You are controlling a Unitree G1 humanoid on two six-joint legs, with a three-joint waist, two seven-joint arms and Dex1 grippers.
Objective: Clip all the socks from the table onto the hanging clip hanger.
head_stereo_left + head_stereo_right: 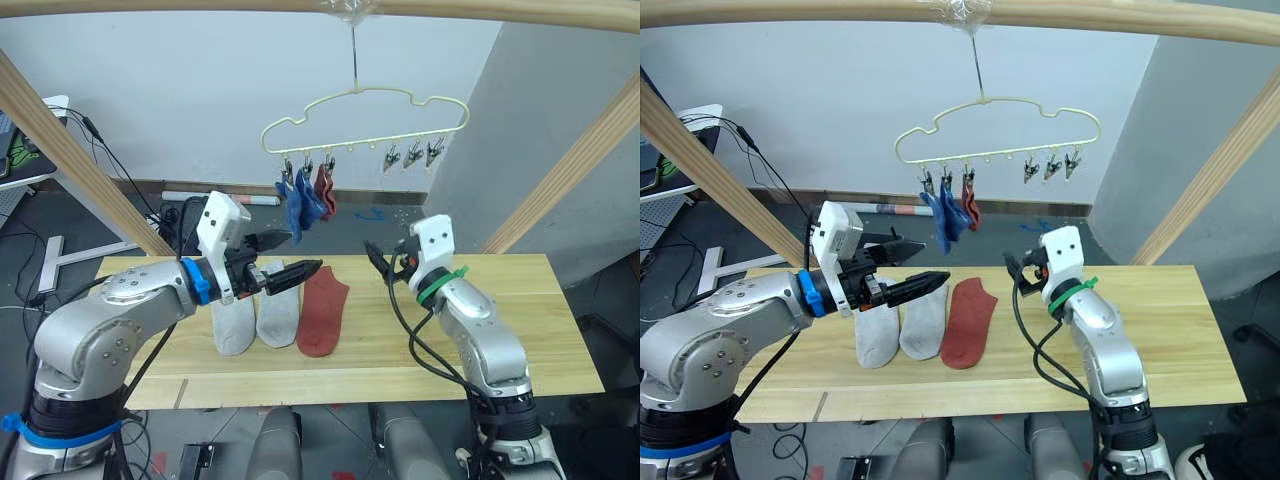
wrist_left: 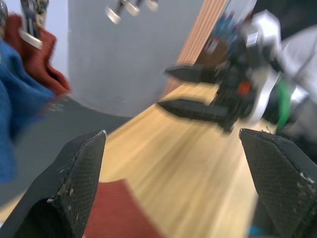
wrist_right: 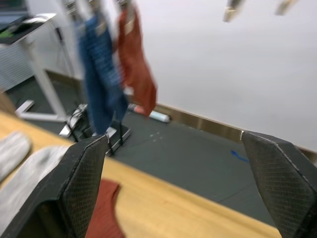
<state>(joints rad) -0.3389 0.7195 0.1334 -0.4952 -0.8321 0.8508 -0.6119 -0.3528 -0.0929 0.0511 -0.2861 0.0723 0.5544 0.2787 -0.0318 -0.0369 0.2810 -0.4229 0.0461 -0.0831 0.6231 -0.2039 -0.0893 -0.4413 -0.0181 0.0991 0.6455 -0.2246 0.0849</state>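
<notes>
The pale yellow clip hanger (image 1: 365, 112) hangs from the wooden beam above the table (image 1: 520, 320). Two blue socks (image 1: 297, 205) and one rust red sock (image 1: 324, 190) hang from its left clips; the right clips (image 1: 411, 155) are bare. Two light grey socks (image 1: 235, 322) (image 1: 279, 312) and a rust red sock (image 1: 322, 312) lie side by side on the table. My left gripper (image 1: 305, 252) hovers open above the grey socks, holding nothing. My right gripper (image 1: 378, 262) is open and empty to the right of the red sock, above the table.
Slanted wooden frame poles (image 1: 70, 150) (image 1: 570, 165) stand at both back corners of the table. A white desk (image 1: 25, 170) and cables are on the floor at the far left. The right half of the tabletop is bare wood.
</notes>
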